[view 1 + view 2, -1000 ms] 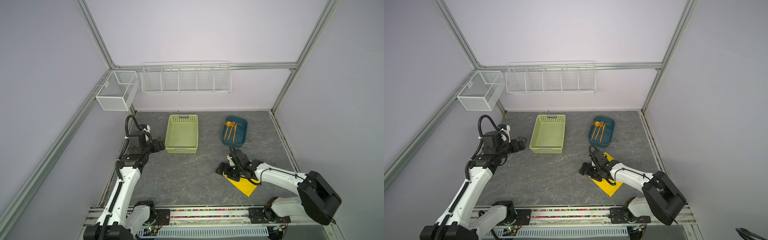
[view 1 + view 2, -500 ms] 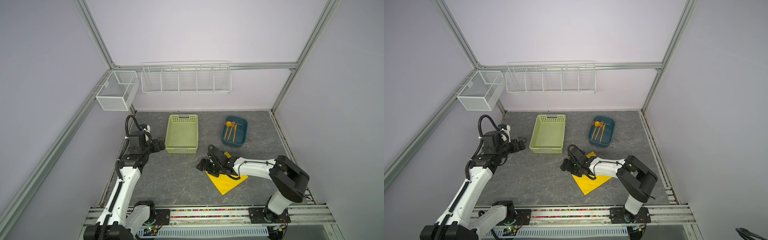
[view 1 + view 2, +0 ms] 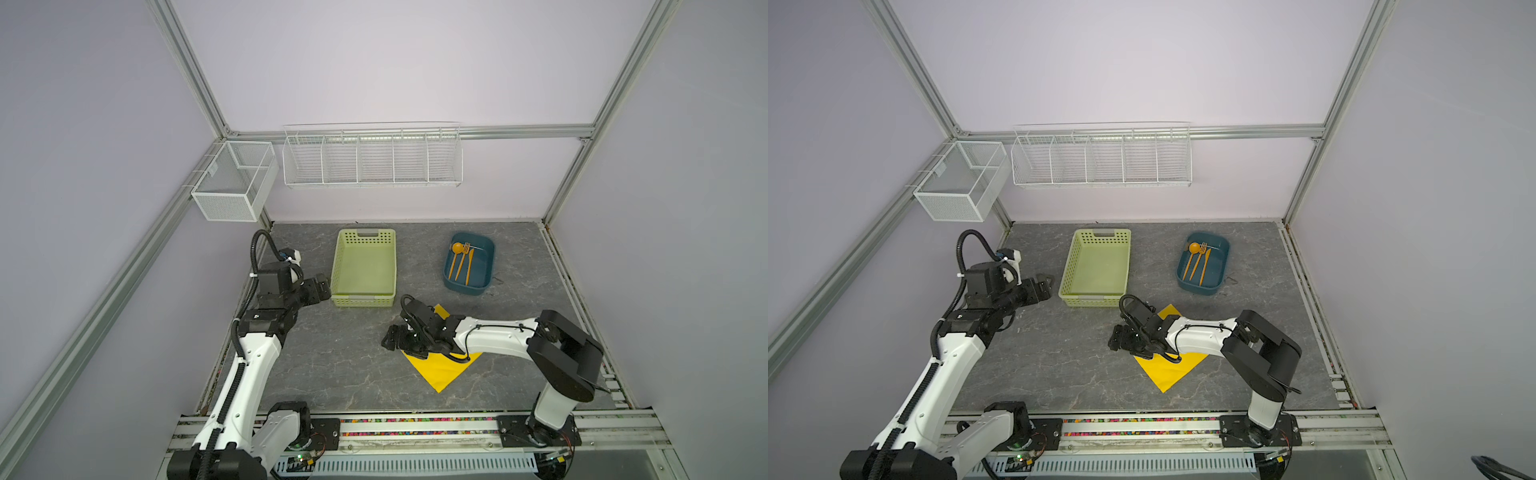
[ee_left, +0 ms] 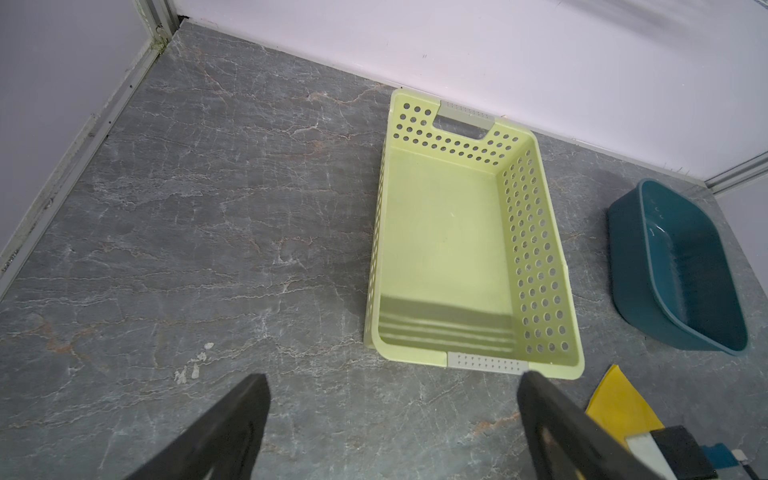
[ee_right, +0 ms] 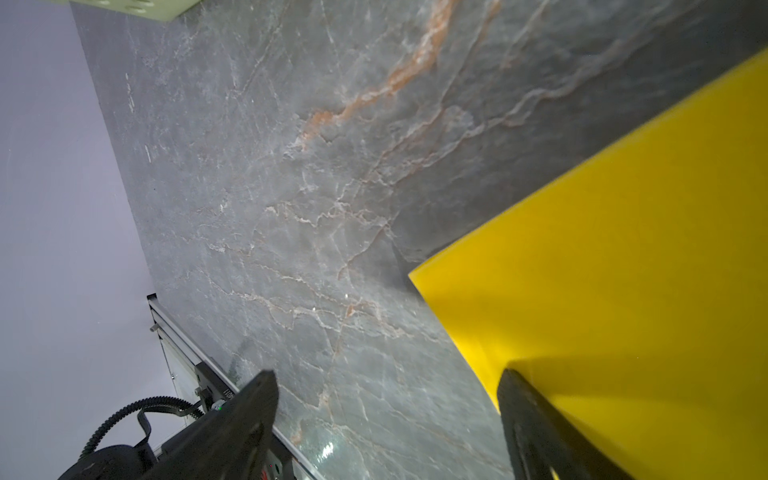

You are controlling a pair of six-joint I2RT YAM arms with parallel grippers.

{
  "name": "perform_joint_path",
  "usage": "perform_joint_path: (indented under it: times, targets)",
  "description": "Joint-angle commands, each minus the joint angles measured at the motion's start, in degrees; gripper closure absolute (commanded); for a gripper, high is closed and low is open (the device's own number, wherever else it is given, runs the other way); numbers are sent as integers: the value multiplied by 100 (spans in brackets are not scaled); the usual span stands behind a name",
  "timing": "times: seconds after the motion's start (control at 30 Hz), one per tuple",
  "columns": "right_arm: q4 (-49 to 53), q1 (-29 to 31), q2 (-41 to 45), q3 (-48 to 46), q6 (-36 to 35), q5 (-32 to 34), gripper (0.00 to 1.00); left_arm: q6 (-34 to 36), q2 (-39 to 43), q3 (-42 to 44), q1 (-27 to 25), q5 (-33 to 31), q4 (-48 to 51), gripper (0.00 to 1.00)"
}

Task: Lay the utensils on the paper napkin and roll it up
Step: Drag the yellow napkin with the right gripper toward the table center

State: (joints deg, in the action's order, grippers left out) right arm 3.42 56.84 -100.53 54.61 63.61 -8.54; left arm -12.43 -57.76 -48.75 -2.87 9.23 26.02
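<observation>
Three orange utensils, a spoon (image 3: 457, 248) (image 3: 1194, 248), a fork and a knife, lie side by side in a dark blue tub (image 3: 467, 289) (image 3: 1198, 289) at the back right. The yellow paper napkin (image 3: 440, 368) (image 3: 1167, 372) (image 5: 623, 249) lies flat on the table, turned like a diamond, partly under my right arm. My right gripper (image 3: 392, 337) (image 3: 1119, 337) (image 5: 386, 409) is open and empty at the napkin's left corner, one finger over its edge. My left gripper (image 3: 322, 286) (image 3: 1044, 284) (image 4: 392, 415) hangs open and empty beside the green basket's near left corner.
A pale green perforated basket (image 3: 363, 270) (image 3: 1096, 270) (image 4: 457, 232) stands empty at the back middle. A white wire rack (image 3: 372, 158) and a mesh box (image 3: 235, 180) hang on the walls. The rail (image 3: 415, 428) runs along the front edge.
My right arm has swung left toward the table's middle, and the napkin now lies further left, turned a little. The left arm has not moved.
</observation>
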Motion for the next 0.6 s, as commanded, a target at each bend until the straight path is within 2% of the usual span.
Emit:
perform_joint_path:
  times: [0.0,0.57]
  targets:
    - [396,81,-46,-5,99,-48,14,-74,-23,-2,65,108,-26,6]
    - [641,244,-34,152,-44,156,13,-146,-40,15,164,254,-34,6]
